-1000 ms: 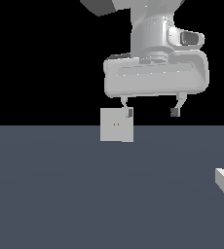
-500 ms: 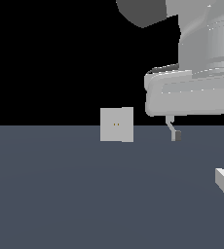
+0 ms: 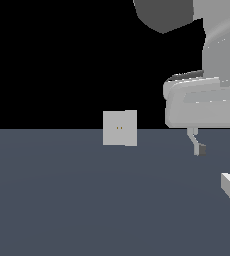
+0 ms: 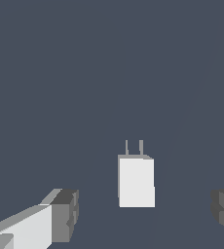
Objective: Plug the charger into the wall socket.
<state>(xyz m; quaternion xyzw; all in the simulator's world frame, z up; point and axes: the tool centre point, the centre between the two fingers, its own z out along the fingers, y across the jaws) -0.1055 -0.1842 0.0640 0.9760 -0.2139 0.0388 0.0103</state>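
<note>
Shifted rightward, gripper (image 4: pixel 143 214) hangs open above charger (image 4: pixel 136 181).

Count: one charger (image 4: pixel 136 181), off-white block with two prongs. One wall socket (image 3: pixel 120 128), a grey square plate bearing two small orange-brown holes. One gripper (image 4: pixel 145 214), two dark fingertips (image 4: pixel 66 215). One dark floor (image 3: pixel 87 200) under all.

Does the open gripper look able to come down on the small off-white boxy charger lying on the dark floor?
Probably yes. In the wrist view the charger lies between the spread fingers of the gripper, with bare floor around it. The grey square wall socket stands well apart.
</note>
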